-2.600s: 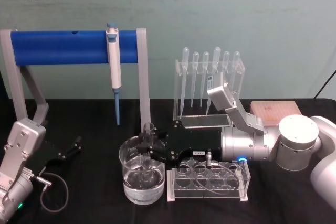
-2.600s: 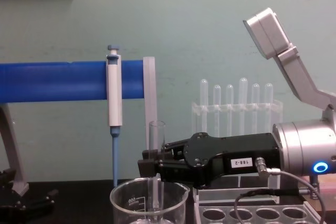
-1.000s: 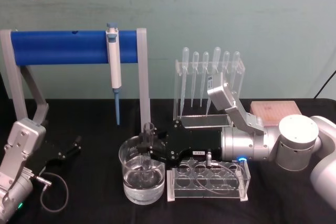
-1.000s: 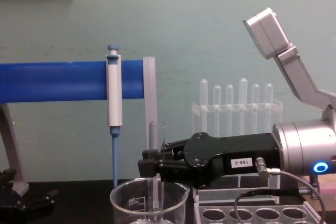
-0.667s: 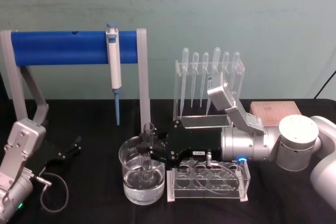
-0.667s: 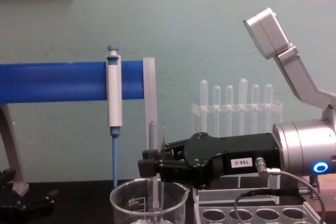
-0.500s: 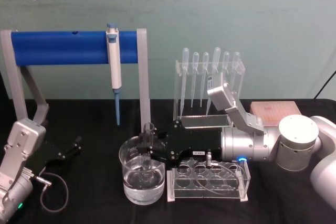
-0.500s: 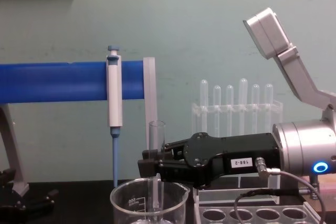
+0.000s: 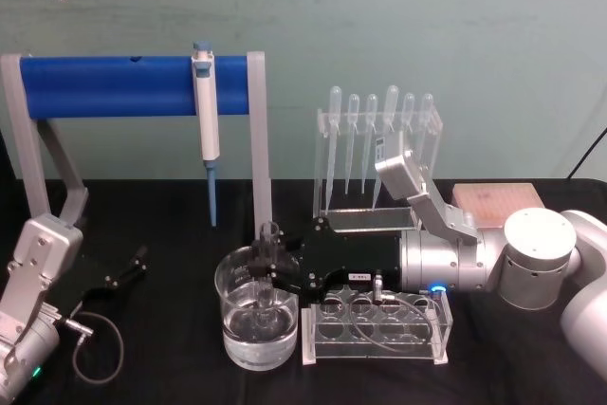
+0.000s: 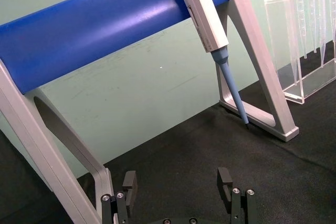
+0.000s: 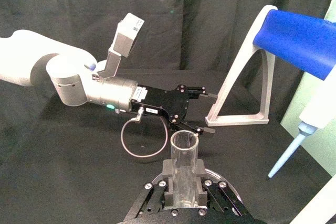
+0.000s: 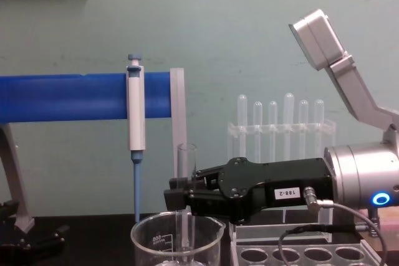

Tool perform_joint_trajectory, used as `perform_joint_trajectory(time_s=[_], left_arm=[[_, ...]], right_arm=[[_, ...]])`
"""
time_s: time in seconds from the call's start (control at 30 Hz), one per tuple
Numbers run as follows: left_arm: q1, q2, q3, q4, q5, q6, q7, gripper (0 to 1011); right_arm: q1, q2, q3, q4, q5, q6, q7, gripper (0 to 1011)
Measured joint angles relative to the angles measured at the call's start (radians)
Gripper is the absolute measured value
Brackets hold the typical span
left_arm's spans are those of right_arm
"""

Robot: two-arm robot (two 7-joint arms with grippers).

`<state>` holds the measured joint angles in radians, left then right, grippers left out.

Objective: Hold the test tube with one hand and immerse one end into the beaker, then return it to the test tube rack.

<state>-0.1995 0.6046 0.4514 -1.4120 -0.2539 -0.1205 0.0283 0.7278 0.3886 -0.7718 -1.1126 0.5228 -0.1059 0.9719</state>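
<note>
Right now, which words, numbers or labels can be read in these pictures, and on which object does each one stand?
"188-2": white label on the right gripper holding the test tube, upside down in the chest view.
White graduation print on the beaker: too blurred to read.
Small label on the wrist camera housing, head view: too small to read.

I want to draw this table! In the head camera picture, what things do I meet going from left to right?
left gripper → blue-and-white pipettor → beaker → test tube rack → pink box
</note>
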Motion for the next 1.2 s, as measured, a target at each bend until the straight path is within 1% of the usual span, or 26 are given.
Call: perform_joint_trajectory(time_s=[0.33, 0.5, 0.63, 0.97, 1.0, 1.07, 1.17, 1.2], left_arm=[[0.000, 0.000, 0.000, 0.000, 0.000, 0.000, 0.000, 1000], [0.000, 0.000, 0.000, 0.000, 0.000, 0.000, 0.000, 1000], [0.000, 0.000, 0.000, 0.000, 0.000, 0.000, 0.000, 1000], [0.000, 0.000, 0.000, 0.000, 0.000, 0.000, 0.000, 1000], [0.000, 0.000, 0.000, 0.000, 0.000, 0.000, 0.000, 1000], [0.000, 0.000, 0.000, 0.000, 0.000, 0.000, 0.000, 1000], [0.000, 0.000, 0.000, 0.000, 0.000, 0.000, 0.000, 1000], [0.000, 0.000, 0.000, 0.000, 0.000, 0.000, 0.000, 1000]], right_arm=[[-0.009, 0.010, 0.017, -0.027, 0.001, 0.001, 0.000, 226], [-0.006, 0.021, 0.027, -0.062, 0.012, 0.017, 0.002, 226], [0.002, 0.035, 0.032, -0.100, 0.022, 0.042, 0.003, 226], [0.023, 0.092, 0.044, -0.213, 0.060, 0.122, -0.003, 225], [0.024, 0.103, 0.046, -0.232, 0.067, 0.133, -0.006, 226], [0.024, 0.114, 0.050, -0.249, 0.074, 0.142, -0.012, 226], [0.020, 0.150, 0.063, -0.300, 0.094, 0.162, -0.029, 225], [0.020, 0.150, 0.063, -0.300, 0.094, 0.162, -0.029, 226]])
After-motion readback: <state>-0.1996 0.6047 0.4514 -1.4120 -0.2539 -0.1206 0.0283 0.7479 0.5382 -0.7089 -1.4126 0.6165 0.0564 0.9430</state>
